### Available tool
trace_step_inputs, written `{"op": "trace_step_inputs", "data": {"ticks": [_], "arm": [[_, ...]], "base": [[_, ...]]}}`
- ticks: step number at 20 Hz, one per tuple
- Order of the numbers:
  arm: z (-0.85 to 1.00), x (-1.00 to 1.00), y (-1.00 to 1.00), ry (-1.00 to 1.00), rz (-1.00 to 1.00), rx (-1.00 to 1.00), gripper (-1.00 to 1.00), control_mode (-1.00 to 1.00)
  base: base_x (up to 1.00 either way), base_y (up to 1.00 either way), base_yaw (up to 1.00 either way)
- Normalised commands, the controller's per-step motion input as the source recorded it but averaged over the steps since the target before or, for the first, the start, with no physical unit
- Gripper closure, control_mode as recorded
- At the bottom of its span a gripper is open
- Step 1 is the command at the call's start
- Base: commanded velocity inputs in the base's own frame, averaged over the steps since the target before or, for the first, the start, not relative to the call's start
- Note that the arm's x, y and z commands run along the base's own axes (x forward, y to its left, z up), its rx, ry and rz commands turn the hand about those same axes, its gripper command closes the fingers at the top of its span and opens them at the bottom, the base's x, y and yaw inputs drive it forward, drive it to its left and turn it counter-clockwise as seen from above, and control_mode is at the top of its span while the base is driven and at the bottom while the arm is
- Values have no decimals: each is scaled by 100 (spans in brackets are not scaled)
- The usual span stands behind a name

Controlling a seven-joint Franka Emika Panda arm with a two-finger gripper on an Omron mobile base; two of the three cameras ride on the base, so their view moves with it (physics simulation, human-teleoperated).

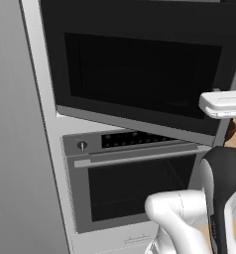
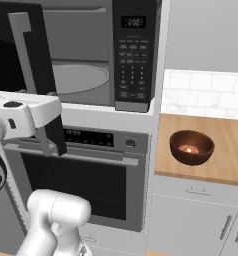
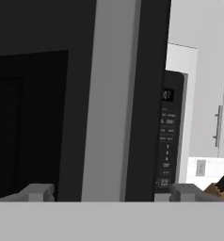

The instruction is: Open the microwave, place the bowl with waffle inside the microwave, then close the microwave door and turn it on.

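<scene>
Microwave (image 2: pixel 98 55) built in above the oven (image 2: pixel 91 185); microwave door (image 2: pixel 21 50) swung open, black glass, silver bar handle (image 3: pixel 109 99); grey cavity with round turntable shows from the right base view; gripper (image 3: pixel 109 194) spread wide, holding nothing; bowl (image 2: pixel 191 147) reddish-brown wood with waffle (image 2: pixel 187 148) on the counter (image 2: pixel 226 140) to the right.

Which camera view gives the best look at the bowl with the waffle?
The right base view: the bowl sits whole on the wooden counter, the waffle visible inside. The left base view shows at most a brown sliver near the arm. I cannot make it out in the hand view.
</scene>
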Motion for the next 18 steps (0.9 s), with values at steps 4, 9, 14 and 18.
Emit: {"op": "trace_step_inputs", "data": {"ticks": [4, 9, 14, 18], "arm": [[0, -27, 0, -2, 0, 0, -100, -100], [13, -96, 0, -1, 0, -1, -100, -100], [13, -28, -27, -1, 18, 1, -100, -100], [0, 19, -72, 0, 48, 10, -100, -100]], "base": [[0, 0, 0], [0, 0, 0], [0, 0, 0], [0, 0, 0]]}}
